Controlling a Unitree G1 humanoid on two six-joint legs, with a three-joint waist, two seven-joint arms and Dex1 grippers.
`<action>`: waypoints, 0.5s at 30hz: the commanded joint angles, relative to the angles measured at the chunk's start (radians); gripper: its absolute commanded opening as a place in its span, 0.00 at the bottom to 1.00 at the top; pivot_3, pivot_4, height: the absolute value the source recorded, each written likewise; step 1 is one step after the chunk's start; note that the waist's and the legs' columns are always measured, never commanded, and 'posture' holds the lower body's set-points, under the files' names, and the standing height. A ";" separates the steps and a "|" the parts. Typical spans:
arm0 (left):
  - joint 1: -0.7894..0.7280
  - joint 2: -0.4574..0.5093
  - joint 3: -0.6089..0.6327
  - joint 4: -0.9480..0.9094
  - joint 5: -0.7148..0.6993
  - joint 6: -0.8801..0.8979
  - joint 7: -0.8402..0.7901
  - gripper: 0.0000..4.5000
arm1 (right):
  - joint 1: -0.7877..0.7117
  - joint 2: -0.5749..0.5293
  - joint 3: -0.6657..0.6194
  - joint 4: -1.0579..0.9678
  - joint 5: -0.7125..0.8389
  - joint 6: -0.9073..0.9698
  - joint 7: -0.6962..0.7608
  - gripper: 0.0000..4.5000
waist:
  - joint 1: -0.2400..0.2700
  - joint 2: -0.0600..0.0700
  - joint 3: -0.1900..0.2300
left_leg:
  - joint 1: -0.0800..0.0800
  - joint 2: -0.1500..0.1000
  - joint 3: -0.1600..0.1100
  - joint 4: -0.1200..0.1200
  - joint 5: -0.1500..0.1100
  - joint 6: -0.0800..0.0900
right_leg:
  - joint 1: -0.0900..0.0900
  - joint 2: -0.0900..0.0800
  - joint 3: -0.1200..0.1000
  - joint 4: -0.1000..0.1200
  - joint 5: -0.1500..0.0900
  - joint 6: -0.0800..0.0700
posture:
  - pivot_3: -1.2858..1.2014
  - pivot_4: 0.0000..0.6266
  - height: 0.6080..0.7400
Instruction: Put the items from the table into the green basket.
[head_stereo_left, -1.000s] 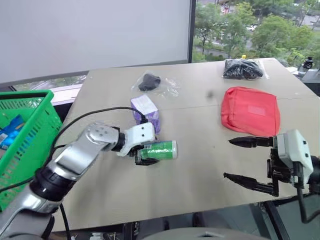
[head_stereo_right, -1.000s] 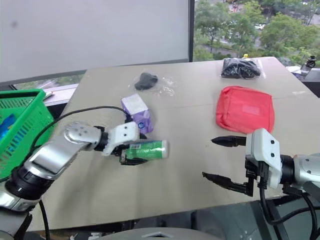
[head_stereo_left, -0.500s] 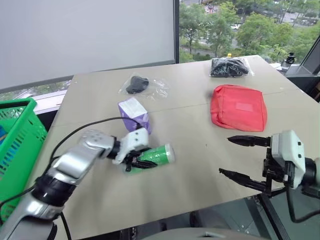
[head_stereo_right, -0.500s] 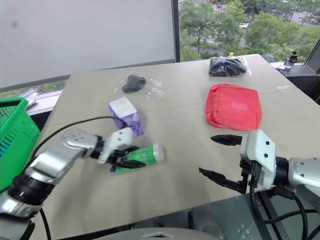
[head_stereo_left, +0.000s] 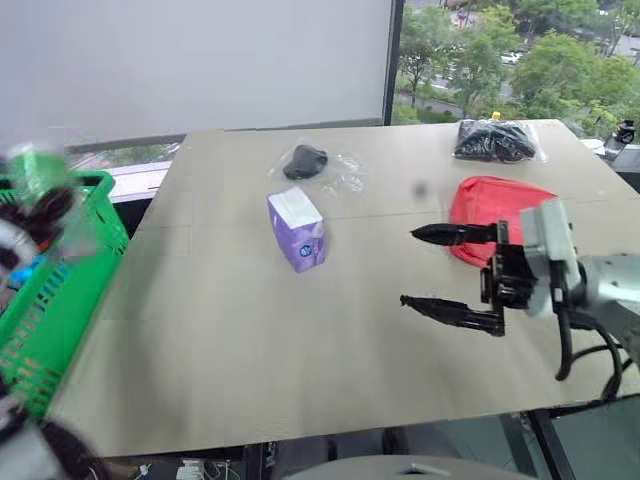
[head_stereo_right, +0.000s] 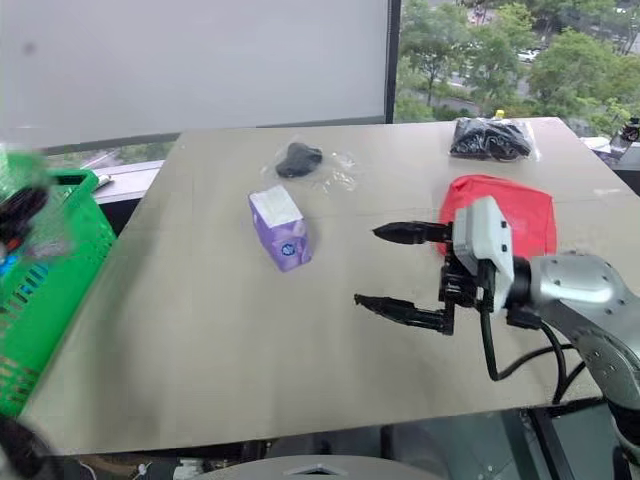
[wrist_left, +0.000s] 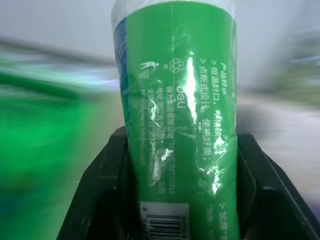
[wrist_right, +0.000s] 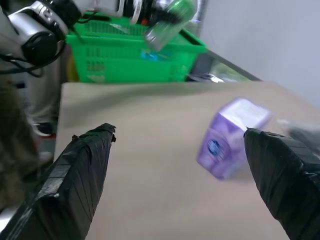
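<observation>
The left gripper (wrist_left: 172, 210) has its fingers clamped on the green roll with the barcode label (wrist_left: 175, 100), and in the right wrist view that roll (wrist_right: 167, 22) hangs over the green basket (wrist_right: 125, 57), tilted. To finish this step well, the roll should probably be brought low inside the basket's rim before the fingers part, so it drops among the mesh walls and does not bounce back out. The right gripper (head_stereo_left: 452, 272) hovers with its fingers spread wide and empty, beside the red zip pouch (head_stereo_left: 480, 205) and well apart from the basket. Away from the basket, the beige surface (head_stereo_left: 250, 350) carries the purple-and-white tissue pack (head_stereo_left: 297, 229), a black thing in a clear bag (head_stereo_left: 305, 161) behind it, and a second bagged black thing (head_stereo_left: 492, 141) at the far corner. Behind the surface are a pale wall and a window onto green trees.
</observation>
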 joint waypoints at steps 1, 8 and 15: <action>0.111 0.085 -0.053 0.006 0.184 -0.166 -0.031 0.41 | -0.055 0.021 0.019 0.022 -0.019 -0.043 0.049 1.00 | 0.028 0.004 0.000 | 0.000 0.000 0.000 -0.001 -0.001 -0.001 | 0.000 -0.001 0.000 -0.002 0.000 0.000 | 0.58 0.00 1.00; 0.068 0.039 0.078 0.033 0.118 -0.199 -0.004 0.41 | -0.100 0.058 0.004 0.034 0.015 -0.063 0.089 1.00 | 0.072 0.004 -0.001 | -0.002 0.001 -0.001 -0.004 -0.003 0.003 | -0.002 -0.001 -0.004 0.000 0.000 -0.002 | 0.60 0.00 1.00; -0.016 -0.017 0.138 -0.145 -0.208 0.094 -0.134 0.41 | -0.094 0.070 0.038 0.084 -0.066 -0.102 0.126 1.00 | 0.117 -0.006 -0.006 | -0.006 0.000 -0.008 0.001 -0.002 0.002 | -0.001 -0.003 -0.011 -0.001 0.002 -0.004 | 0.61 0.00 1.00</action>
